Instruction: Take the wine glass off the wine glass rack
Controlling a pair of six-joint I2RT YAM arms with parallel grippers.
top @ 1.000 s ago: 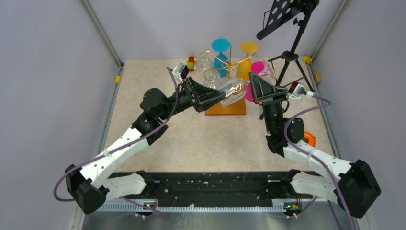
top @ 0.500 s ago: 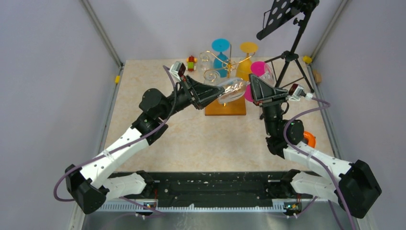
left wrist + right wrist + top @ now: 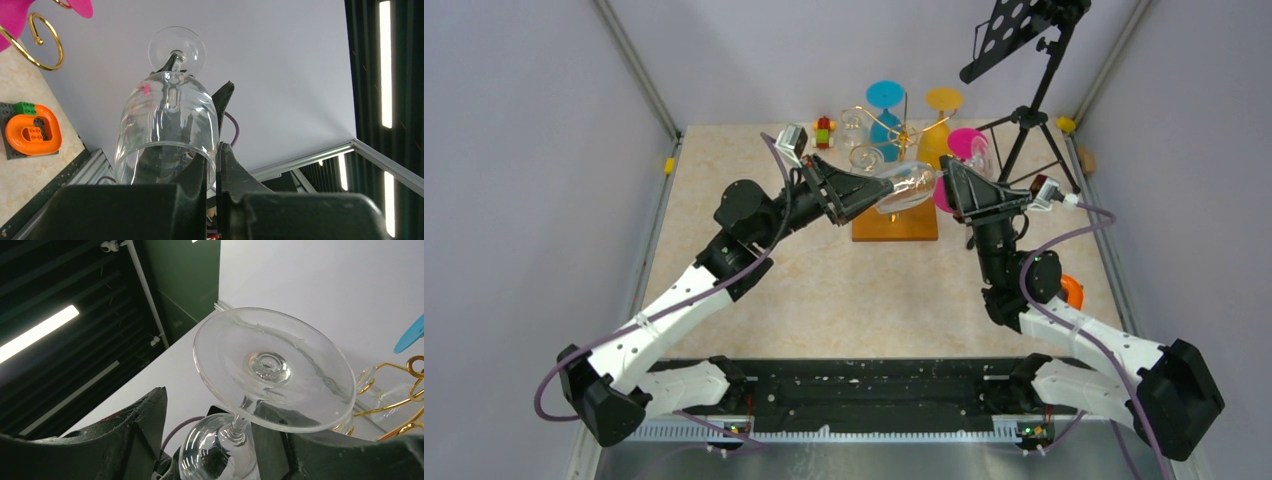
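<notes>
Over by the rack (image 3: 894,222) | wine glass (image 3: 909,185) sideways, stem pointing right | left end effector (image 3: 214,160) pinching rim, right end effector (image 3: 946,188) wide

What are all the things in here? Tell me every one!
wine glass: one, clear, held sideways in the air between both grippers
wine glass rack: one, gold wire on orange-brown base, back middle of table
coloured glasses: three, blue, yellow, pink, on the rack
clear glasses: two, see-through, rack's left side
brick toy: one, red, green and yellow, back, left of rack
orange toy: one, orange, right side by the right arm
tripod stand: one, black, back right corner
table: one, beige, under everything
left gripper: one, black, shut on the wine glass's bowl rim
right gripper: one, black, open around the stem
</notes>
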